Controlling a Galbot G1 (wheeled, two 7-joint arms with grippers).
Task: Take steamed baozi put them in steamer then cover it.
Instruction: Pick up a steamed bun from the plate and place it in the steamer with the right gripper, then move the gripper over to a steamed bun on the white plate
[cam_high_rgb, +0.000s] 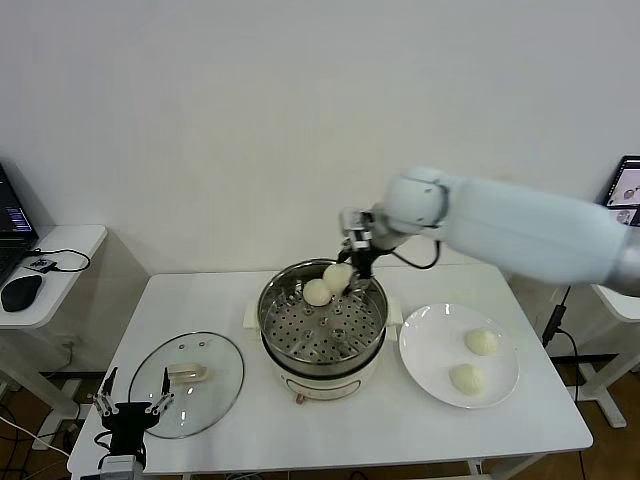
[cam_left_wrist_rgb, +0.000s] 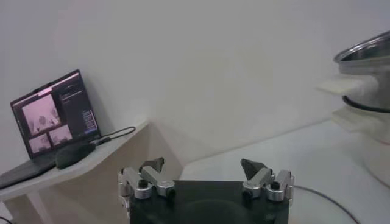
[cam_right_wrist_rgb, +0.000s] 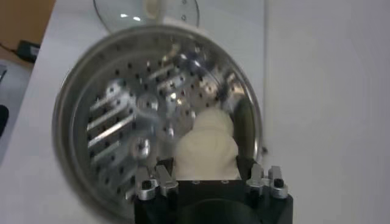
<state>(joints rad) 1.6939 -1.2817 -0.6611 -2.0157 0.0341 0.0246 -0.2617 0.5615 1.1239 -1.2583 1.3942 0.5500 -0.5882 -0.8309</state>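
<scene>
right gripper (cam_high_rgb: 352, 268): over round shiny steel steamer (cam_high_rgb: 322, 352), fingers around a cream-white bun (cam_right_wrist_rgb: 207, 149)
left gripper (cam_high_rgb: 130, 408): parked low, jaws wide apart
white round plate (cam_high_rgb: 425, 350): two buns

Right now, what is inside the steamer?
The steamer holds one baozi on its perforated tray; another is held above it between the right gripper's fingers. Whatever is below the tray is hidden.
</scene>
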